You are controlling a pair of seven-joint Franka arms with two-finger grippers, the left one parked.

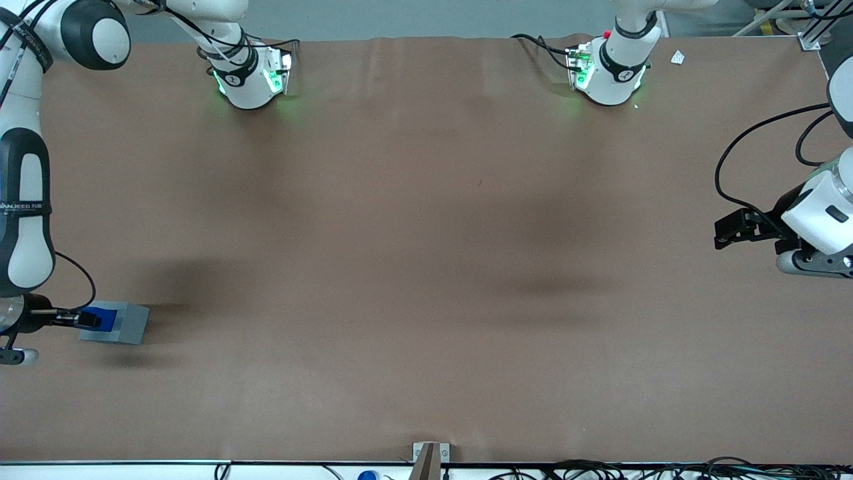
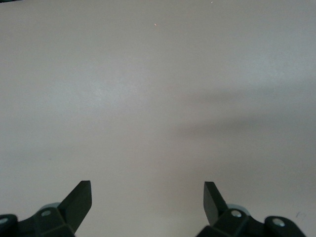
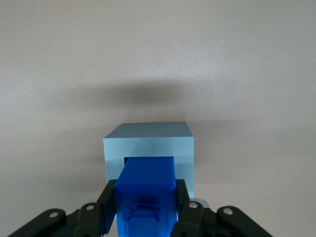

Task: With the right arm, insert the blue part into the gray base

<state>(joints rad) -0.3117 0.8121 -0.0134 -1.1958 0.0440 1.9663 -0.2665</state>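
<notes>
The gray base (image 1: 126,325) lies on the brown table at the working arm's end, near the front camera's side of the table. The blue part (image 1: 106,316) sits at the base's top, its lower end in the square recess. My right gripper (image 1: 86,320) is shut on the blue part. In the right wrist view the black fingers (image 3: 109,200) clamp both sides of the blue part (image 3: 146,190), which reaches into the recess of the gray base (image 3: 148,140).
The brown table (image 1: 426,253) stretches wide toward the parked arm's end. Two arm bases (image 1: 250,73) with green lights stand at the table's edge farthest from the front camera. Cables (image 1: 600,470) run along the nearest edge.
</notes>
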